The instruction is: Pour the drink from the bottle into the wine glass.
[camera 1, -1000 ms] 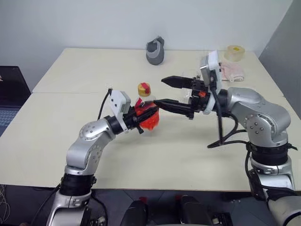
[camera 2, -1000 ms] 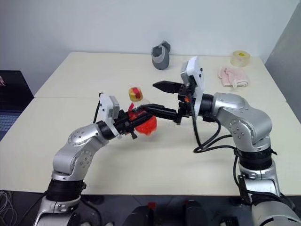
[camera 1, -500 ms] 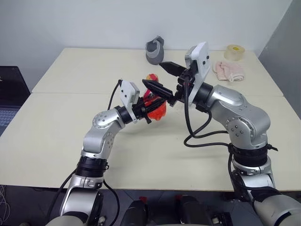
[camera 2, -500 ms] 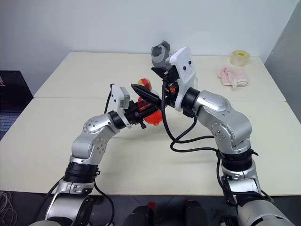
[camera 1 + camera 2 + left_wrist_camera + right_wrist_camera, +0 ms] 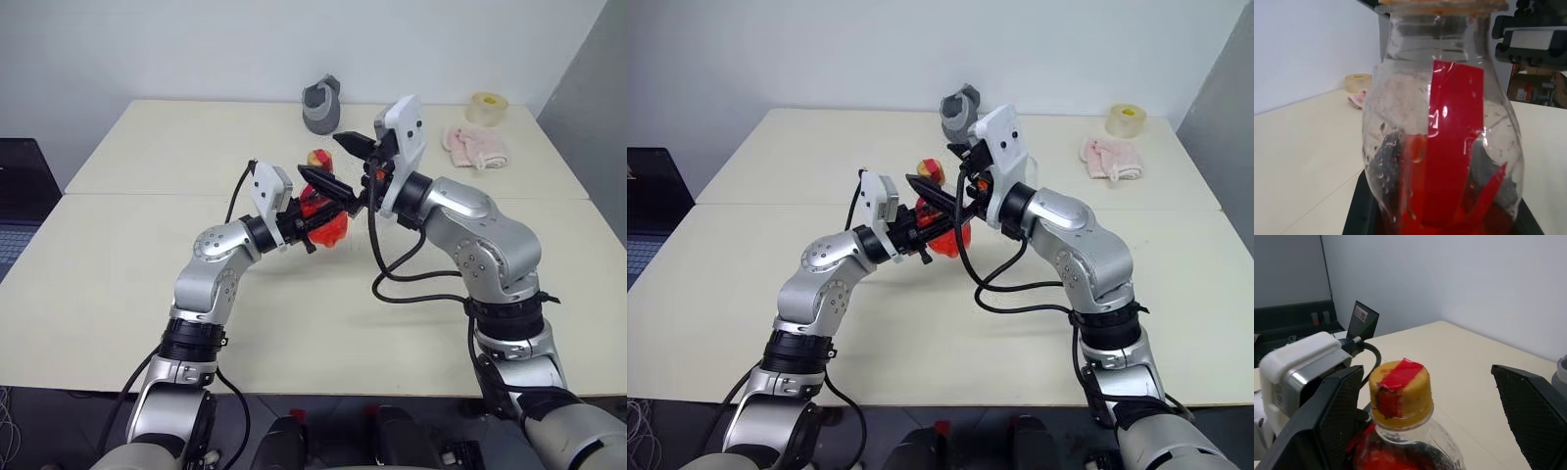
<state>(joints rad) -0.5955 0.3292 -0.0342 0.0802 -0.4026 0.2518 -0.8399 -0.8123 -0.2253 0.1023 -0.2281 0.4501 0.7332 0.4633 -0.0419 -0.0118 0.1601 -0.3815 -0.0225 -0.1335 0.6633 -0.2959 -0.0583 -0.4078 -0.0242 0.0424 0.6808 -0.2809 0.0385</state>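
Note:
The small clear bottle (image 5: 323, 211) hangs upright above the table, its bulbous base caught in my left gripper (image 5: 312, 233), which is shut on it. The red drink (image 5: 1449, 223) fills the lower part of the bottle, behind a red label strip. A yellow cap (image 5: 1400, 387) with red tape sits screwed on the neck. My right gripper (image 5: 1425, 374) is open, its two black fingers (image 5: 1334, 416) standing on either side of the cap and apart from it. The wine glass is partly in view behind my right gripper.
On the beige table (image 5: 147, 294), a grey cup-like object (image 5: 322, 105) stands at the far edge. At the far right lie a roll of tape (image 5: 490, 107) and a pink cloth (image 5: 477, 147). A laptop (image 5: 20, 186) sits off the table's left side.
My left gripper has carried the bottle up and farther from me. My right gripper has swung left, and its open fingers now straddle the cap instead of standing beside the bottle.

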